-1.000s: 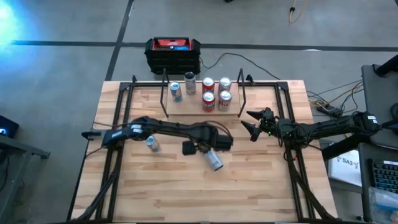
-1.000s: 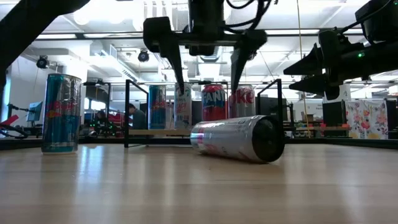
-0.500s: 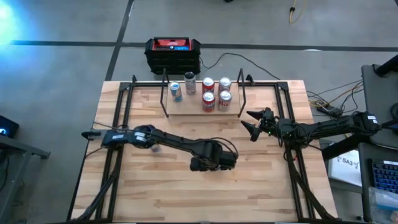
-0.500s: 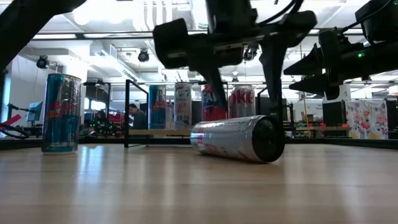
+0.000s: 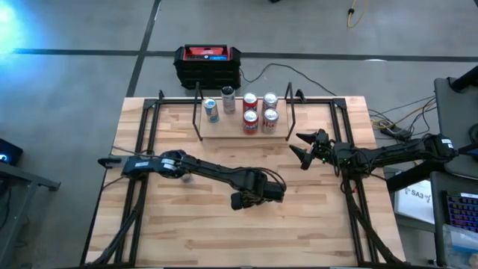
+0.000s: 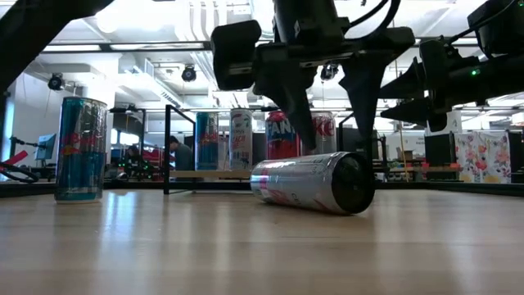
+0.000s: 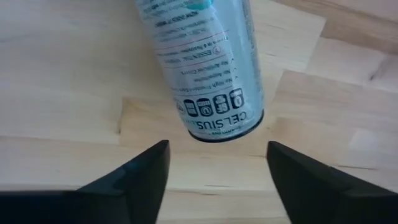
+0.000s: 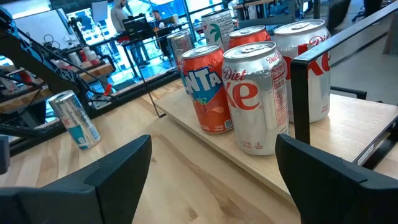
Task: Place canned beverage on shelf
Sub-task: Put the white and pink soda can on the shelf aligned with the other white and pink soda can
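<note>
Over the middle of the bench (image 5: 179, 232), my left fingers (image 7: 217, 152) hang open, one on either side of the end of a silver Celsius can (image 7: 199, 62). The can lies on its side on the wood, untouched as far as the wrist view shows, well in front of the shelf (image 5: 231, 134). From bench height the two dark tips reach down to the can's upper side.

The shelf stands at the far edge and carries six upright cans, among them an orange Fanta can (image 8: 208, 87) and a Diet Coke can (image 8: 255, 93). A tall blue can (image 6: 80, 147) stands alone on the bench to my left.

My right fingers (image 5: 301, 146) wait spread wide and empty, just off the shelf's right end. A black-and-red box (image 5: 208, 63) sits on the floor beyond the bench.
</note>
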Controlling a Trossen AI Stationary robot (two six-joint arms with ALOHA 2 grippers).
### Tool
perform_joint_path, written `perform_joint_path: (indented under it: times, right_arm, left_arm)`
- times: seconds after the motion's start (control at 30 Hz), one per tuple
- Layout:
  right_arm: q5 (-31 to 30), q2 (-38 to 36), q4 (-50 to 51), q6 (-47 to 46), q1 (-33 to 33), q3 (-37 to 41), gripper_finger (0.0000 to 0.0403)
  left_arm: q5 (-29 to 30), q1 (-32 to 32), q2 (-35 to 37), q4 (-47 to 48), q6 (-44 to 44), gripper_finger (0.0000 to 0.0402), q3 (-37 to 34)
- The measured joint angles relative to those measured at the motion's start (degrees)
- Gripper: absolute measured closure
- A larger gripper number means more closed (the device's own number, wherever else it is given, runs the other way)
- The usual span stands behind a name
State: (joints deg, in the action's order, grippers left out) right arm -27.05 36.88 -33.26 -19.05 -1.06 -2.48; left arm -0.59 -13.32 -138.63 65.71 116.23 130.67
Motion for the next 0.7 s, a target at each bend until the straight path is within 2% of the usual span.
perform_joint_path:
  times: [0.27,0.47,0.7]
  right_arm:
    - [0.02,0.00,0.00,0.01,0.01,0.00,0.0076]
    - [0.00,0.06,0.02,0.02,0.02,0.00,0.0076]
    - [0.00,0.48,0.01,0.01,0.00,0.00,0.0076]
  left_arm:
    - [1.69,0.39,-0.54,-1.00,2.76,0.0013,0.00]
    - [1.50,1.18,-2.45,-1.95,5.82,0.0032,-1.48]
    - [-0.63,2.47,-4.67,-3.08,7.47,0.0032,-1.40]
